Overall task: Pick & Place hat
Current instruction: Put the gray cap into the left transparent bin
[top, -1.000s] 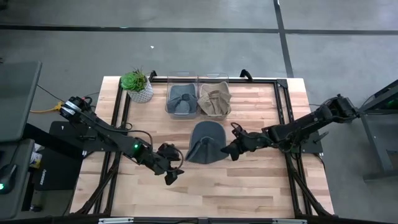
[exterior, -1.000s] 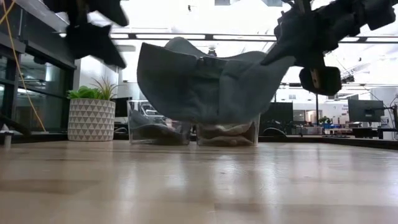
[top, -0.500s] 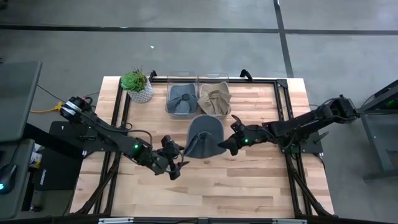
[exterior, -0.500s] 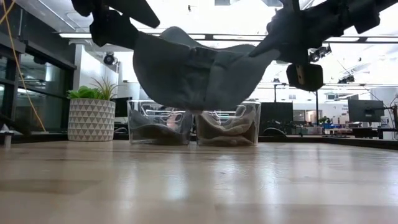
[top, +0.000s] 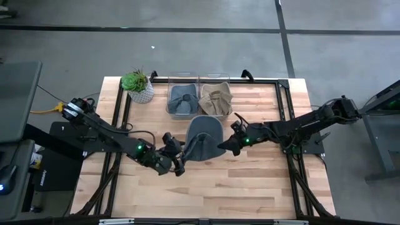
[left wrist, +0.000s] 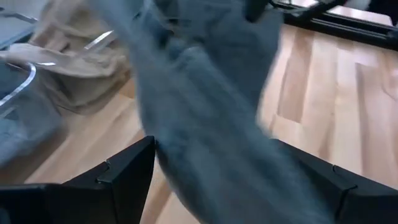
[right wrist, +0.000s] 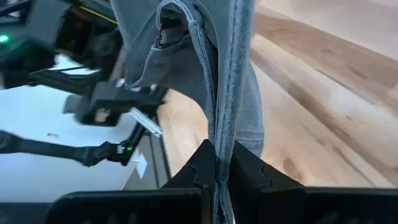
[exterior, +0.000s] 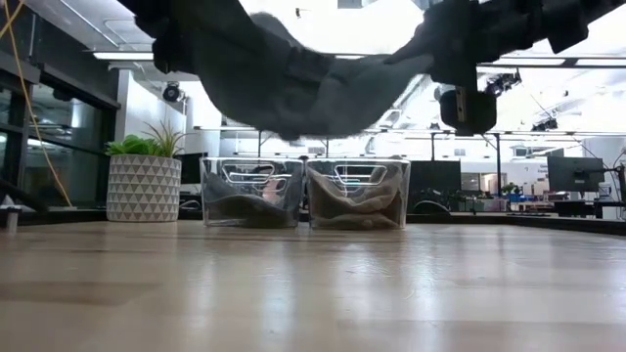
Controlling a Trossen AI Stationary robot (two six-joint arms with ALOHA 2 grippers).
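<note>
A grey hat [top: 204,136] hangs in the air over the table's middle, just near of two clear bins. In the low view the hat [exterior: 303,83] is stretched between both arms, well above the wood. My right gripper [top: 220,148] is at its right near edge, shut on it. My left gripper [top: 180,155] is open at the hat's left near edge. In the left wrist view the hat's cloth [left wrist: 205,93] fills the space between the left gripper's [left wrist: 214,155] spread fingers. My right gripper [right wrist: 222,158] pinches a stitched edge of the hat [right wrist: 219,134] between its two fingers, coming level from the table's right. The hat is lifted clear and sags leftward from the hold. My left gripper has cloth between its open fingers; whether they touch it I cannot tell.
Two clear bins stand side by side at the far edge: the left bin [top: 182,100] holds a grey hat, the right bin [top: 215,99] a tan one. A potted plant [top: 137,85] stands at the far left. Bare wood [top: 250,181] lies toward the near edge.
The right gripper has carried the hat up and a little toward the far edge; in the low view its lower edge has risen above the bins' rims. The left gripper has moved up and toward the hat, from the near-left side to its left near edge.
</note>
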